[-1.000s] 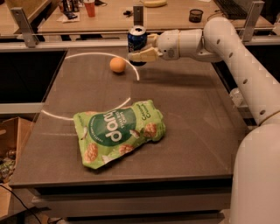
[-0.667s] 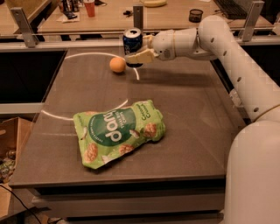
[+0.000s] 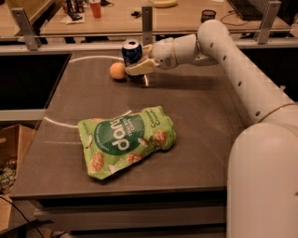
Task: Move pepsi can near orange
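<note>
The pepsi can (image 3: 131, 52) is dark blue with a silver top and stands upright at the far side of the dark table, held in my gripper (image 3: 139, 60). One pale finger (image 3: 141, 68) lies across the can's front and the other sits behind it. The orange (image 3: 118, 70) is a small round fruit on the table just left of the can, right up against it. My white arm (image 3: 223, 51) reaches in from the right.
A green snack bag (image 3: 125, 139) lies flat in the middle of the table. A white curved line (image 3: 60, 123) runs along the tabletop. Behind the table a rail with metal posts (image 3: 147, 18) fronts a desk holding a red cup (image 3: 95, 8) and a banana (image 3: 163, 3).
My gripper has carried the pepsi can to the left, bringing it closer to the orange. The orange has been pushed a little left, and the snack bag has not moved.
</note>
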Controlling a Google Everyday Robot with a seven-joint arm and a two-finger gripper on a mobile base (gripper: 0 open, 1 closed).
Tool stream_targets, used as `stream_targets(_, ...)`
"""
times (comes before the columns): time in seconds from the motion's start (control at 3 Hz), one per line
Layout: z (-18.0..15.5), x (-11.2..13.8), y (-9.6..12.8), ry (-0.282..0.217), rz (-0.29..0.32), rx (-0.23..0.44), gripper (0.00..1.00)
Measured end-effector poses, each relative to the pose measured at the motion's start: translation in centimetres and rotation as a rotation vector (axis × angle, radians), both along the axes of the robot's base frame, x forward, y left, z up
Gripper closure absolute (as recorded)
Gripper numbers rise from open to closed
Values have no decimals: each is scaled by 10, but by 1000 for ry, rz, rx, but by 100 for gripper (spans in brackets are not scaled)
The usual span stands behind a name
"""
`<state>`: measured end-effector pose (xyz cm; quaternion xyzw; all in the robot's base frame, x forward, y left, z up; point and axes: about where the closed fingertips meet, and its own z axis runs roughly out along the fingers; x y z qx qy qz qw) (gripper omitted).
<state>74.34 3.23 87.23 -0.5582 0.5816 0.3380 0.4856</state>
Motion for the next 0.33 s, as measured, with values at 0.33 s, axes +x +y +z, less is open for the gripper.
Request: stream_targets(0.33,0,0,3,1,4,2,82)
